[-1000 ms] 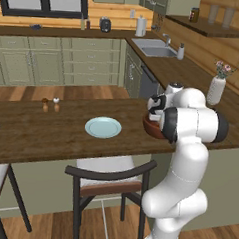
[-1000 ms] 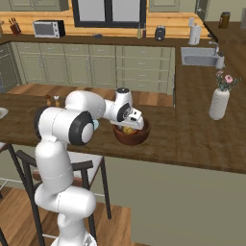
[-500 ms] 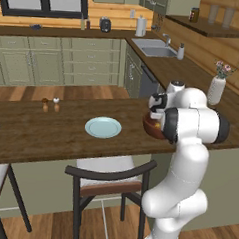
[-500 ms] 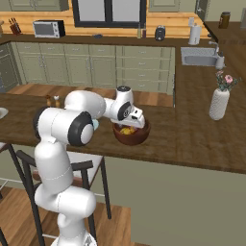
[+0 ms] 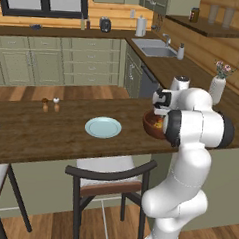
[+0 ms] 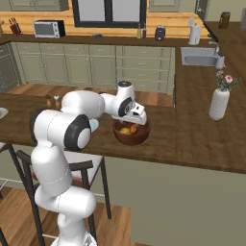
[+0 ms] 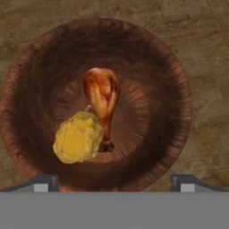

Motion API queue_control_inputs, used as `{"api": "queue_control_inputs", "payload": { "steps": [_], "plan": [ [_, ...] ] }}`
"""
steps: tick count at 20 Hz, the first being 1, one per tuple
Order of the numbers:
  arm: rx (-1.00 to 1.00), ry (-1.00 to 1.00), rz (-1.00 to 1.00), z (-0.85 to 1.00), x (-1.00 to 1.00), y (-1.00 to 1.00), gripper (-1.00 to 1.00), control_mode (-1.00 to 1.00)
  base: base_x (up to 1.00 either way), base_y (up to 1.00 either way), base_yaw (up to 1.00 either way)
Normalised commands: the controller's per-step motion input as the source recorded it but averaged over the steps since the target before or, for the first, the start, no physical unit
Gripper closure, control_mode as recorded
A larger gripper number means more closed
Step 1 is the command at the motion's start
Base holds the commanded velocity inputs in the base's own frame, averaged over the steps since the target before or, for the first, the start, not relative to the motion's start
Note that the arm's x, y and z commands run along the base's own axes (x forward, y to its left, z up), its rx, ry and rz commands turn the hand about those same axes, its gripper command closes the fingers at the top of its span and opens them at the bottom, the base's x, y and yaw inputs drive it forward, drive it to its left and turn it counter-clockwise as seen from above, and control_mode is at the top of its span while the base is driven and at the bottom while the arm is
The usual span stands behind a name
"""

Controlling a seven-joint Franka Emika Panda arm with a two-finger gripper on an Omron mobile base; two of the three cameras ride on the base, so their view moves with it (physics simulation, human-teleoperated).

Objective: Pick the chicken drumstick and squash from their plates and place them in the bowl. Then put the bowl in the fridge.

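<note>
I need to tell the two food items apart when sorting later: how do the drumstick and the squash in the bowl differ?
The chicken drumstick is glossy orange-brown; the squash is matte yellow. The drumstick is elongated, tapering from a thick end to a narrow bone end, while the squash is a rounded, bumpy lump. The drumstick lies near the middle of the bowl, the squash beside its narrow end, toward the wall. Both rest inside the bowl, below the open gripper.

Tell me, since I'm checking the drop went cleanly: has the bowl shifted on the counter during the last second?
No. The bowl sits at the same spot on the counter, in front of the vase and to its left, as before.
</note>
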Motion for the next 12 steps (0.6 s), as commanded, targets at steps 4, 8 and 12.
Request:
{"api": "queue_control_inputs", "payload": {
  "steps": [4, 8, 12],
  "plan": [
    [0.04, 0.00, -0.13, 0.00, 0.00, -0.63, -1.00, -1.00, 0.00, 0.00, 0.00],
    [0.07, 0.00, -0.12, -0.01, 0.00, -0.54, -1.00, -1.00, 0.00, 0.00, 0.00],
    [0.05, 0.04, -0.06, -0.13, 0.00, -0.28, -1.00, -1.00, 0.00, 0.00, 0.00]
  ]
}}
